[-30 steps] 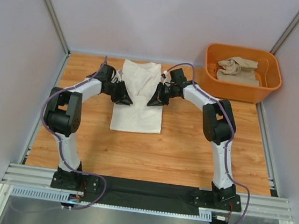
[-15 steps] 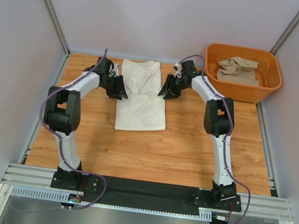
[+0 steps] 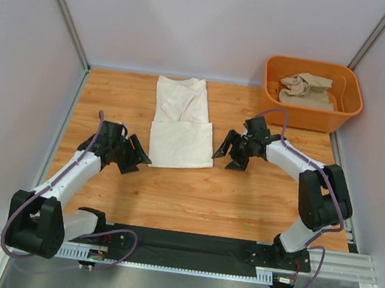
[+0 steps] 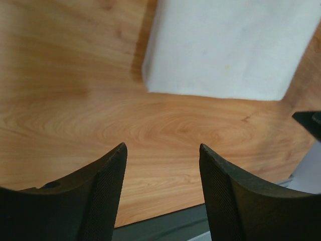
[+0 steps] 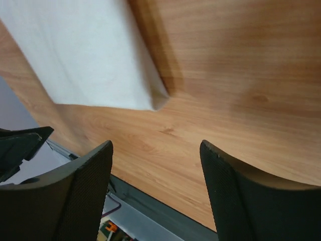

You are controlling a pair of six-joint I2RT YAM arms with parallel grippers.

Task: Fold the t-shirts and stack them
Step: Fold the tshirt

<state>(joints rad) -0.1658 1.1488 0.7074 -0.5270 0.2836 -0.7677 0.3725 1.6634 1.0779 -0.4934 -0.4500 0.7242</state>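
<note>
A cream-white t-shirt point(image 3: 179, 123) lies flat on the wooden table, folded into a long strip with a doubled near half. A sandy beige t-shirt point(image 3: 306, 89) sits crumpled in the orange tub. My left gripper point(image 3: 137, 160) hovers open just off the white shirt's near left corner, holding nothing. My right gripper point(image 3: 222, 158) hovers open just off its near right corner, also holding nothing. The left wrist view shows the shirt's folded edge point(image 4: 230, 45) ahead of the open gripper point(image 4: 161, 146). In the right wrist view the shirt's corner point(image 5: 85, 55) lies beyond the open gripper point(image 5: 156, 143).
The orange tub point(image 3: 276, 70) stands at the far right corner of the table. Grey walls close in the left, back and right sides. A black strip and metal rail point(image 3: 188, 244) run along the near edge by the arm bases.
Both grippers have opened and let go of the white shirt. They have swung back from its middle to its near corners. The shirt now lies folded and still.
</note>
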